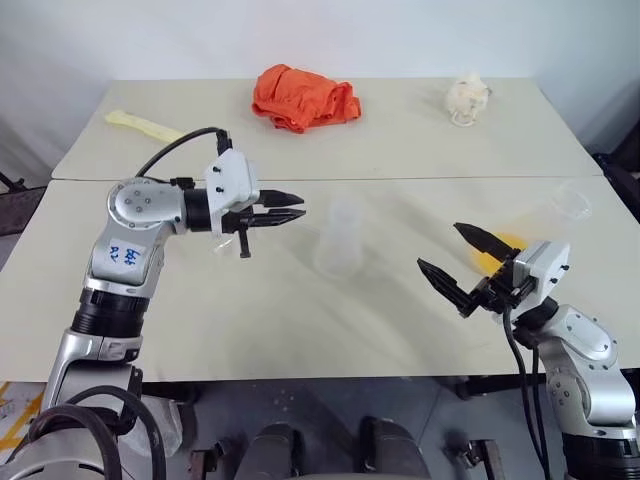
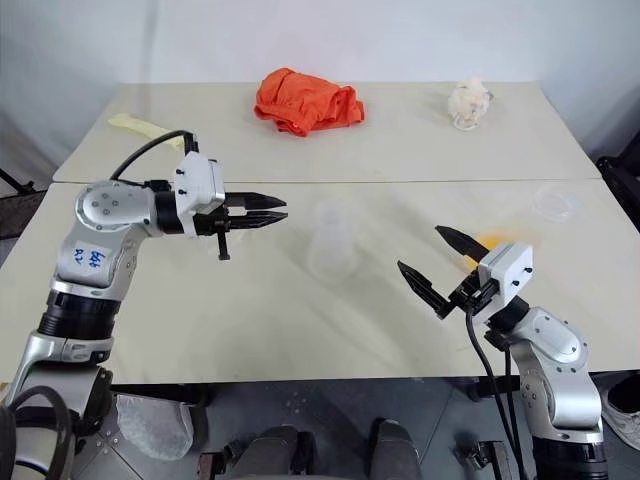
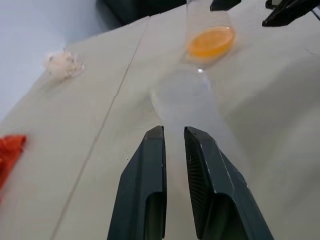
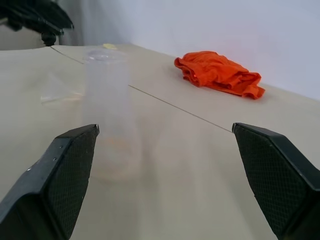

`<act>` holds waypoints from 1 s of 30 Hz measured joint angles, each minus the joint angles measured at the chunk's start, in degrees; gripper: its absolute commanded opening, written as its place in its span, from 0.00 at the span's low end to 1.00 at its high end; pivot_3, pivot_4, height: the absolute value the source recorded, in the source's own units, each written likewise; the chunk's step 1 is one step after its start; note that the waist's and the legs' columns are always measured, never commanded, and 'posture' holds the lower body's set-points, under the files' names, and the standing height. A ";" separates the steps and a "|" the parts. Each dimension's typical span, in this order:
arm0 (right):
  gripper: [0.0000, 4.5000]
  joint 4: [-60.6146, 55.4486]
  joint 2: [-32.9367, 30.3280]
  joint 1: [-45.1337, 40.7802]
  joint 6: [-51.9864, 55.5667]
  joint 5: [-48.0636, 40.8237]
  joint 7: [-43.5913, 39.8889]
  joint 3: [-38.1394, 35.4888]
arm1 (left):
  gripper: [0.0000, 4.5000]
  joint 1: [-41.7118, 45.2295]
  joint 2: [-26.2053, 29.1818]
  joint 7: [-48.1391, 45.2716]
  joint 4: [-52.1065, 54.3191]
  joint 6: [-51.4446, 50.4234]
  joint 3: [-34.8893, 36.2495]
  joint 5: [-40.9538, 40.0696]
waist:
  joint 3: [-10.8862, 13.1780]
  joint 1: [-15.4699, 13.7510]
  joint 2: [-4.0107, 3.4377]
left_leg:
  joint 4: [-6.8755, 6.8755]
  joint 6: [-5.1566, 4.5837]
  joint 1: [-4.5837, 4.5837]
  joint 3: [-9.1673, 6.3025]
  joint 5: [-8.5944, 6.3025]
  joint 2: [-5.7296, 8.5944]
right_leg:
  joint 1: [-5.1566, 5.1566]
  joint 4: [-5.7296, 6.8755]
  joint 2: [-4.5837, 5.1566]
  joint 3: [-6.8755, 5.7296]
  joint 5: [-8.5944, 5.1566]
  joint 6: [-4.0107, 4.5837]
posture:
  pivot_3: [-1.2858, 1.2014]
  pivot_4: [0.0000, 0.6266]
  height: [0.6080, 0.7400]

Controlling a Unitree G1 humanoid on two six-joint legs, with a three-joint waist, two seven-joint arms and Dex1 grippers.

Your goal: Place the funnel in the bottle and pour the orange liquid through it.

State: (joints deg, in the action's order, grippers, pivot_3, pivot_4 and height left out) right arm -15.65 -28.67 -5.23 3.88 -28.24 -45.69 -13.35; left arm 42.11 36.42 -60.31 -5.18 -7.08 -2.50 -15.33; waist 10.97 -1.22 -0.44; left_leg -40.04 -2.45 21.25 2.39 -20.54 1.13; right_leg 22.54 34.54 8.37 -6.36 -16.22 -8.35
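Left gripper: the left gripper (image 1: 290, 207) hangs level over the table (image 1: 300, 330), pointing right toward the bottle, its fingers drawn to a narrow slit. A faint clear shape lies on the table below the fingers, apart from them; it may be the funnel.

Right gripper: the right gripper (image 1: 452, 256) is spread wide, empty, aimed left and a little upward at the bottle.

Bottle: the bottle (image 1: 338, 237) stands upright near the middle of the near table, between the two grippers and apart from both. Its wide mouth is bare, with no funnel in it.

Orange liquid: the orange liquid (image 3: 211, 41) sits in a clear container on the right side of the table, just beyond the right gripper and well right of the bottle. None of it shows inside the bottle.

Other things: an orange-red cloth (image 1: 304, 97) lies on the far table, with a pale crumpled wad (image 1: 467, 101) to its right.

Done: as I judge it, nothing of the task proper.

Left: seating the funnel in the bottle's mouth, taking up the liquid's container, and pouring.
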 measured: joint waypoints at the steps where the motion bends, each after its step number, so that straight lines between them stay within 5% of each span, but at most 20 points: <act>1: 1.00 0.06 -0.04 -0.71 0.01 0.00 -0.13 0.09 | 0.15 -0.90 0.01 0.89 0.19 -0.01 0.63 0.00 | 0.00 -0.06 0.00 | -0.01 0.00 0.00 -0.01 0.00 0.00 | 0.00 0.01 0.01 0.01 0.00 0.00 | 0.52 0.24 1.00; 7: 1.00 0.33 -1.36 -3.54 1.00 -0.26 -2.04 1.96 | 0.19 -16.35 -4.12 13.50 6.88 -2.79 9.49 -0.64 | 0.00 -0.04 -0.01 | 0.04 0.00 -0.01 -0.10 0.00 0.00 | 0.00 0.03 0.06 -0.01 0.00 0.00 | 0.52 0.24 1.00; 19: 1.00 5.69 -3.02 -14.61 5.10 -2.30 -7.37 4.87 | 0.98 -47.89 -17.12 36.07 26.47 -6.44 26.01 -3.00 | -0.01 -0.19 0.00 | 0.03 0.00 -0.05 -0.19 -0.01 0.01 | -0.08 -0.07 0.16 0.06 0.00 0.01 | 0.52 0.24 1.00; 30: 1.00 6.75 -2.97 -14.88 6.52 -2.68 -10.40 6.76 | 0.99 -52.34 -19.16 37.97 29.29 -8.15 23.94 -5.90 | -0.01 -0.20 0.00 | 0.03 0.02 -0.02 -0.20 -0.04 0.03 | -0.07 -0.11 0.15 0.05 0.00 0.02 | 0.52 0.24 1.00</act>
State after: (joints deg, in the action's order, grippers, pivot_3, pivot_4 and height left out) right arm -8.90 -31.64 -20.11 10.41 -30.92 -56.09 -6.59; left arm -10.24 17.26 -22.34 24.11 -15.24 21.44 -21.23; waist 10.96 -1.42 -0.44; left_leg -40.02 -2.43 21.23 2.19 -20.58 1.15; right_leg 22.47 34.43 8.53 -6.31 -16.22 -8.33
